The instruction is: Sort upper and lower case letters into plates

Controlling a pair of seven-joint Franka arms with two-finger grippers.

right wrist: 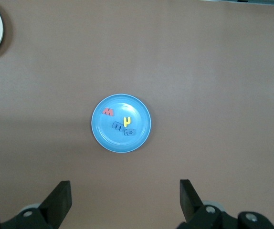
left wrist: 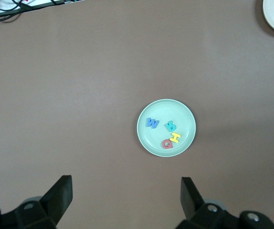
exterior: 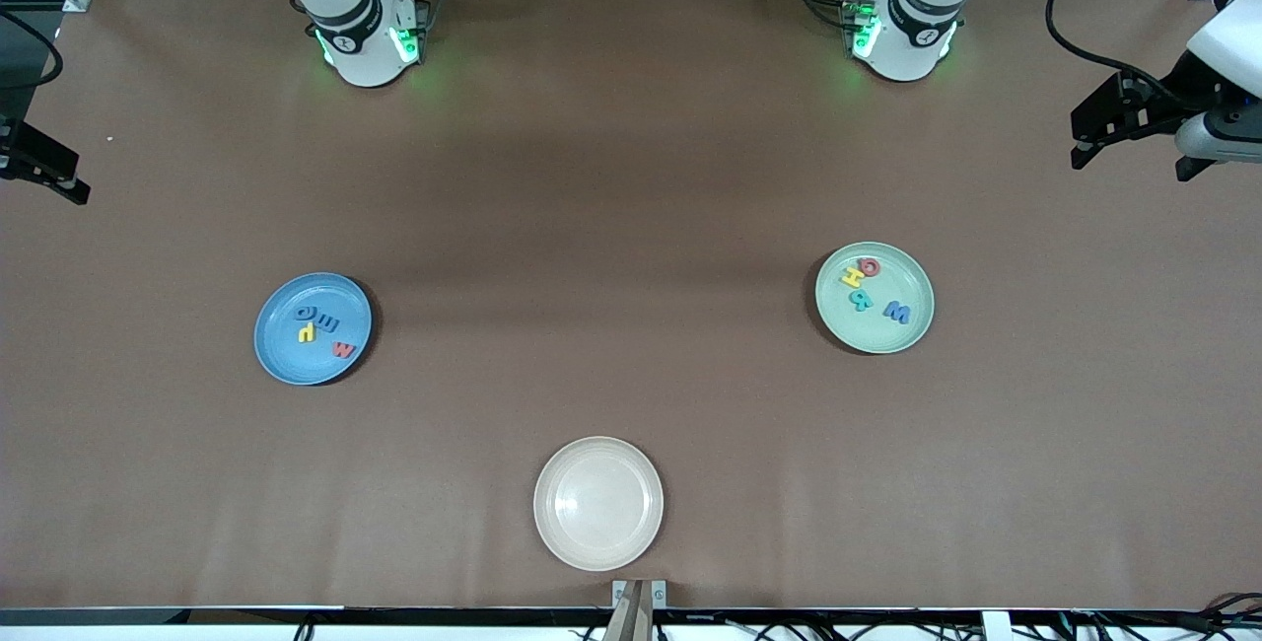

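so there's loads of open brown worktop [exterior: 631, 187] here; the three plates sit well apart from each other and none is near an edge except the cream plate [exterior: 598, 503], which is close to the edge nearest the front camera and holds nothing; both arms wait pulled back up high; the left tool [left wrist: 126, 198] hangs over bare worktop toward the left arm's end with its fingers spread wide apart and nothing between them; the right tool [right wrist: 125, 200] is the same deal toward the right arm's end, fingers apart and holding nothing; both tools are cut off at the frame edge in the front view, so the wrist views tell more; the blue plate [exterior: 281, 350] has four letters [exterior: 320, 323] in it, a red one, a yellow one and two blue ones that are hard to read against the plate; the mint green plate [exterior: 902, 271] holds four more: a blue w [exterior: 896, 312], a teal letter [exterior: 861, 301], a yellow h [exterior: 851, 275] and a red letter [exterior: 869, 266] touching the h.
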